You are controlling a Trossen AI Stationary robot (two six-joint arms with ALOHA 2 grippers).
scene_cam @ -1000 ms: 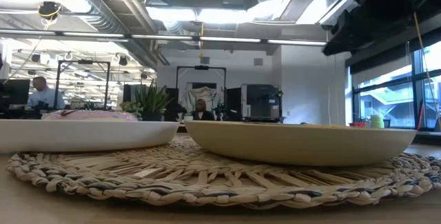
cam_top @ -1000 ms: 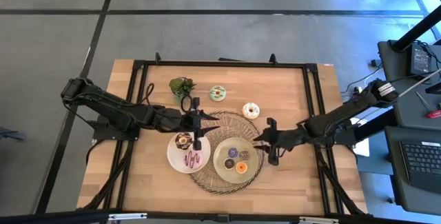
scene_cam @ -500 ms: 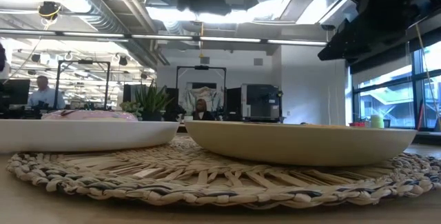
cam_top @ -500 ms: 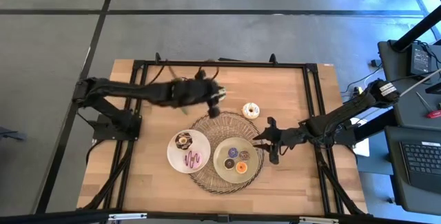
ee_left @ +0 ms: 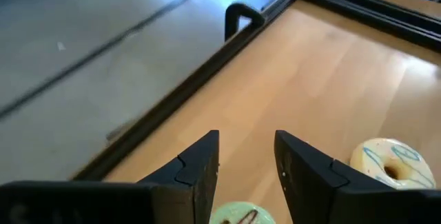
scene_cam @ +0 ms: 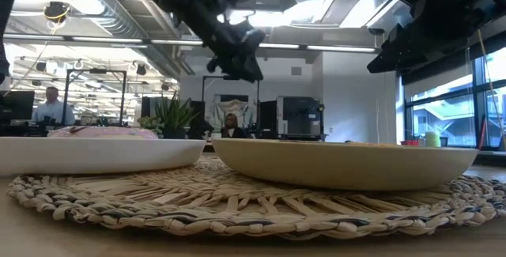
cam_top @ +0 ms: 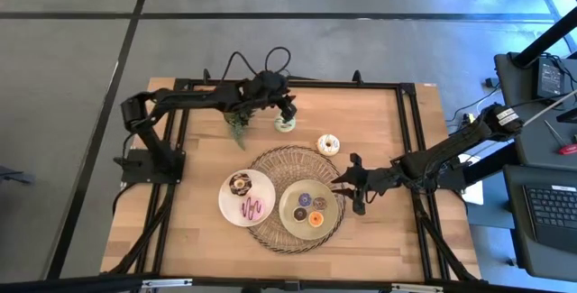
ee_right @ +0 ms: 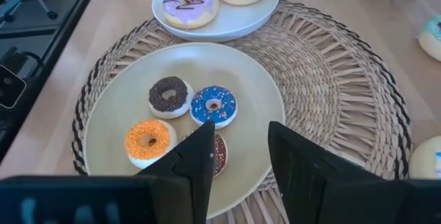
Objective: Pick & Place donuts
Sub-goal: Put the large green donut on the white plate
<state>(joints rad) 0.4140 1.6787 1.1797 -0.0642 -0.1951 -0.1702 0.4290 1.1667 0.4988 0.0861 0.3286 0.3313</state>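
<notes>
High view shows the left hand (cam_top: 287,113) spread apart just above the mint green donut (cam_top: 285,124) near the tabletop's (cam_top: 379,113) far edge, beside the plant sprig (cam_top: 237,119). The right hand (cam_top: 347,185), also released, hovers over the pale-green plate (ee_right: 262,86) holding four donuts (ee_right: 213,105), while a cream donut (cam_top: 328,144) sits just off the woven mat (cam_top: 302,162)

A grey floor (cam_top: 72,77) with dark seam lines surrounds the wooden desk (cam_top: 198,239). At 3 o'clock of the desk stands a dark workstation with a keyboard (cam_top: 550,207). Across the room, ceiling lights (scene_cam: 213,16) and exposed ducts (scene_cam: 95,4) run overhead, tall windows (scene_cam: 443,99) fill the 3 o'clock side, and a potted plant (scene_cam: 174,115) and a seated person (scene_cam: 49,105) sit far back.
</notes>
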